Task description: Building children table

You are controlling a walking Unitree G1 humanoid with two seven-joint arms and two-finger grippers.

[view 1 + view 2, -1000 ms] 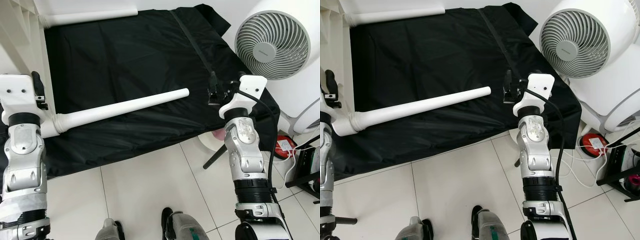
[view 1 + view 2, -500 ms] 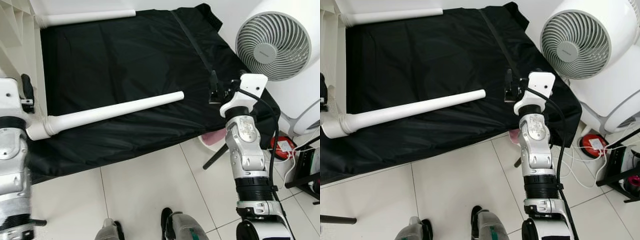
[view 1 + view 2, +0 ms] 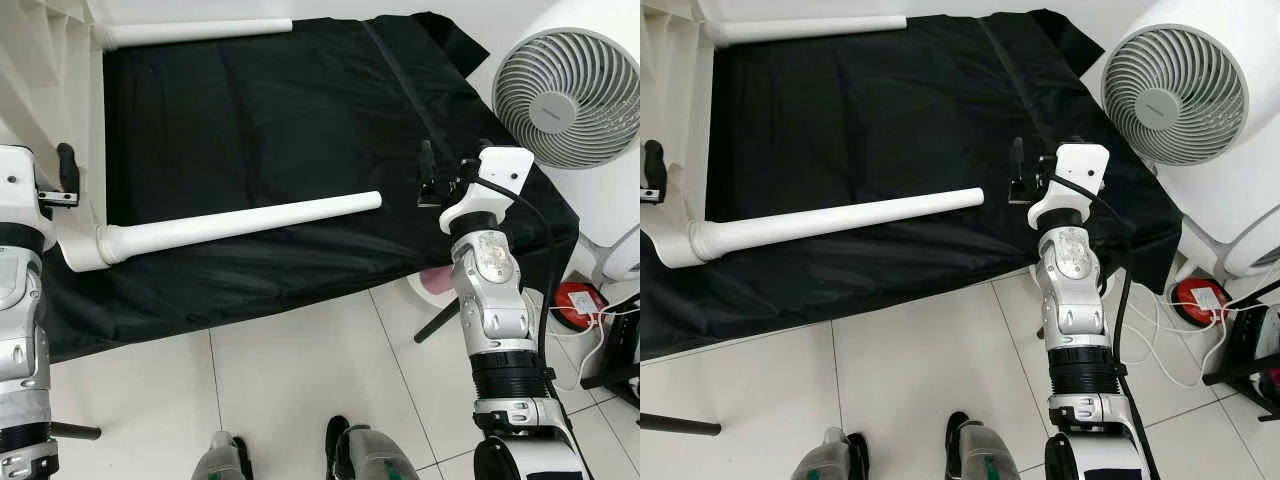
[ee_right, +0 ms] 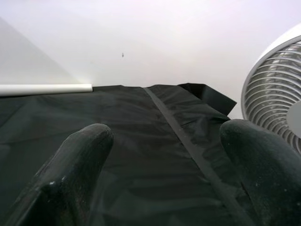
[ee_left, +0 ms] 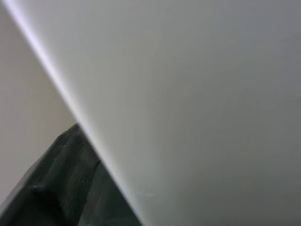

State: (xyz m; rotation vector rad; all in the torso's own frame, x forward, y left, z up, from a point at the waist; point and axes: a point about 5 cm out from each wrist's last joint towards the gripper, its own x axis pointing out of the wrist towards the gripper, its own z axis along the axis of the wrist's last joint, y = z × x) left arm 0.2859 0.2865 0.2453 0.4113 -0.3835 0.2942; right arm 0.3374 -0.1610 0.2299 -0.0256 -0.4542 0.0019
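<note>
A long white table leg [image 3: 240, 218] lies across the black cloth [image 3: 260, 110], its flared base [image 3: 85, 250] at the left against the white tabletop panel [image 3: 35, 70]. A second white leg [image 3: 195, 32] lies along the cloth's far edge. My left gripper [image 3: 66, 175] sits at the panel's edge just above the base. In the left wrist view the white panel [image 5: 188, 94] is pressed close beside one black finger [image 5: 51, 188]. My right gripper [image 4: 164, 141] hovers open over the cloth just right of the leg's free tip, nothing between its fingers [image 4: 80, 160].
A white fan [image 3: 560, 100] stands at the right, close to my right arm. Cables and a red object [image 3: 570, 298] lie on the tiled floor [image 3: 300, 370] at the right. A pink object [image 3: 437, 280] and a black stand leg [image 3: 435, 320] sit under the cloth's corner.
The view has shifted a little. My left arm has drawn out toward the left edge, and the leg lies slightly flatter. The right gripper holds its place.
</note>
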